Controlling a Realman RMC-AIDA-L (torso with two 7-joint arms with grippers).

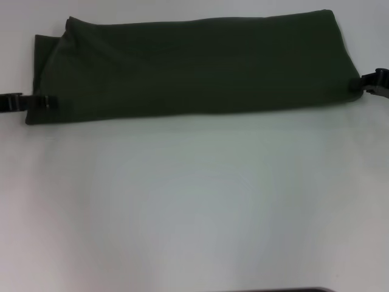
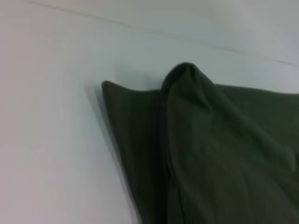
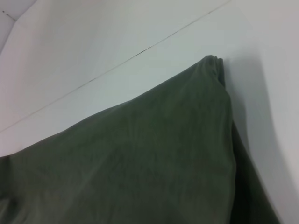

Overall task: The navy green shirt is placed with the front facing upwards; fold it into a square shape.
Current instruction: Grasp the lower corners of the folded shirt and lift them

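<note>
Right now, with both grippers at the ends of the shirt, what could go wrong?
1. The left gripper is still open and the right gripper pinches only a small peak of the shirt; the cloth could slip free.
2. The long span between them may sag or crease.
3. Layers at the left end look uneven, so the finished square could come out skewed.

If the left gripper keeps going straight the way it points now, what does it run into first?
The left gripper points inward along the table, and its tip is already at the left end of the folded navy green shirt. Going on, it would probably push into that cloth first, though depth is unclear.
</note>
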